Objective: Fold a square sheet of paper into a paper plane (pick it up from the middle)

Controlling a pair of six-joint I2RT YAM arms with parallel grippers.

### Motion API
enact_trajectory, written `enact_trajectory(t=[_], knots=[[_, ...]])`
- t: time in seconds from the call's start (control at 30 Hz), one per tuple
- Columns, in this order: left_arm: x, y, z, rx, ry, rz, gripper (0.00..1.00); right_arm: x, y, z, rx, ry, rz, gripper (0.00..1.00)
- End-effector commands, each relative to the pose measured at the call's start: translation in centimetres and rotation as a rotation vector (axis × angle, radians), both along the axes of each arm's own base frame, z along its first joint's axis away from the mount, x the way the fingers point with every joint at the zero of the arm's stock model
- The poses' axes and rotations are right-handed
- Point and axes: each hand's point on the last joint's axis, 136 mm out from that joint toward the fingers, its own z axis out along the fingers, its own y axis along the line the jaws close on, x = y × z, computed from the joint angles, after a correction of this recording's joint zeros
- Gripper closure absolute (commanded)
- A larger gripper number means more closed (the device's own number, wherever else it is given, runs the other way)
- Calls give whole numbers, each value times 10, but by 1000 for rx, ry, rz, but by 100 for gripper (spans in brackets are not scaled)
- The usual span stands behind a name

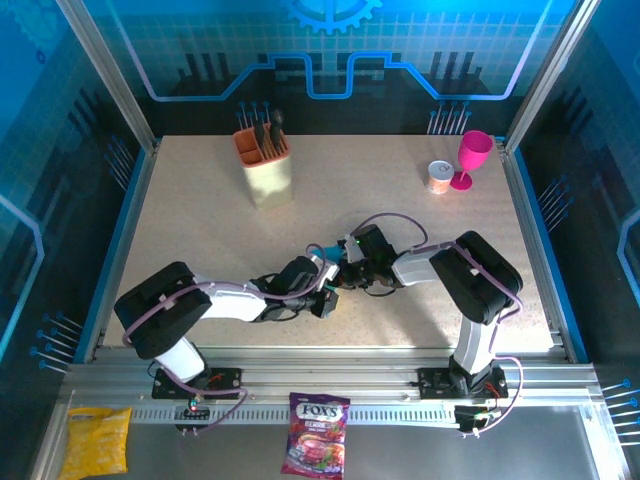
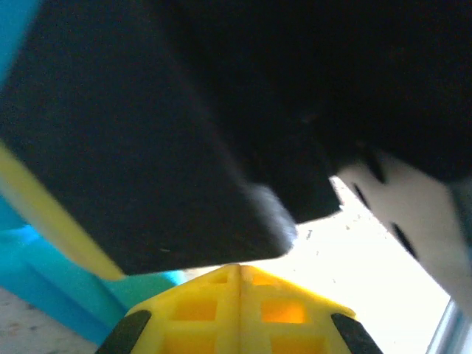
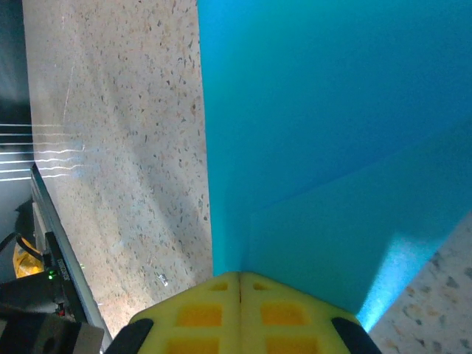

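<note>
Closest to the right wrist lens, the yellow fingertips (image 3: 199, 313) of the right jaws are pressed together, pinching the cyan sheet of paper (image 3: 332, 133) at its near edge. The sheet fans away from them with a folded flap lying over it, above the speckled table (image 3: 110, 147). In the left wrist view, the yellow pads (image 2: 199, 310) of the left jaws also meet with no gap. Cyan paper lies just to their left, but I cannot tell whether they grip it, and a blurred black housing looms right in front. From above, both arms meet at the middle of the table, with a sliver of cyan between them. Near the far edge stand a beige utensil holder (image 1: 268, 178), a pink goblet (image 1: 472, 158) and a small round container (image 1: 438, 177) just beside the goblet.
</note>
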Motion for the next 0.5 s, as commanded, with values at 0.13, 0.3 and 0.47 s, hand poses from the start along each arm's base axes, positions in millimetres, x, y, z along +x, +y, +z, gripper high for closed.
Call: enact_trajectory(t=[0.13,0.3,0.47], knots=[[-5,25,-26,24,41,40,100,-28,-8,-14,-126,88,21,100],[-11,31,-39,31,70,50,100,-14,-4,26,-89,7,20,84],[-15,34,-42,25,81,54,100,5,-23,56,-51,-84,-40,81]])
